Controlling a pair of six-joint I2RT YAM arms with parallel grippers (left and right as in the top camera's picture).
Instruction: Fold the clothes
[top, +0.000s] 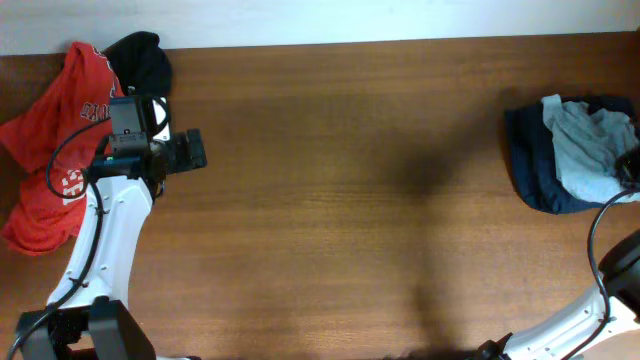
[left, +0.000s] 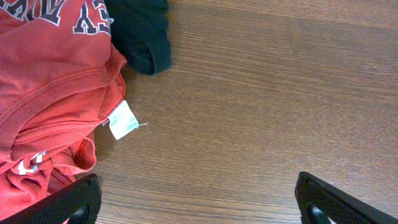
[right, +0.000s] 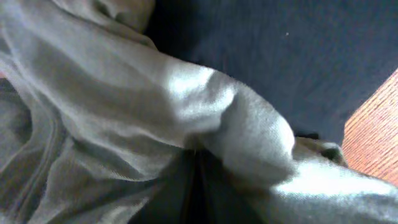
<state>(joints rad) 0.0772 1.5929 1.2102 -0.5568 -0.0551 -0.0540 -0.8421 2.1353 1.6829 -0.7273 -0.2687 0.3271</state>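
A pale grey-blue T-shirt (top: 590, 145) lies crumpled on a navy garment (top: 535, 165) at the table's right edge. My right gripper (top: 631, 166) is at that pile. In the right wrist view its dark fingers (right: 199, 186) sit pressed together, with a fold of the grey-blue shirt (right: 186, 106) bunched over their tips. Navy cloth (right: 280, 43) lies behind. Red tees with white lettering (top: 50, 150) and a black garment (top: 145, 60) lie heaped at the far left. My left gripper (top: 190, 150) is open and empty just right of them, and its fingers (left: 199, 205) are spread over bare wood.
A white label (left: 123, 119) sticks out from the red tee (left: 50, 81), next to the black garment (left: 140, 31). The brown wooden table (top: 350, 200) runs between the two piles. A white strip runs along the far edge.
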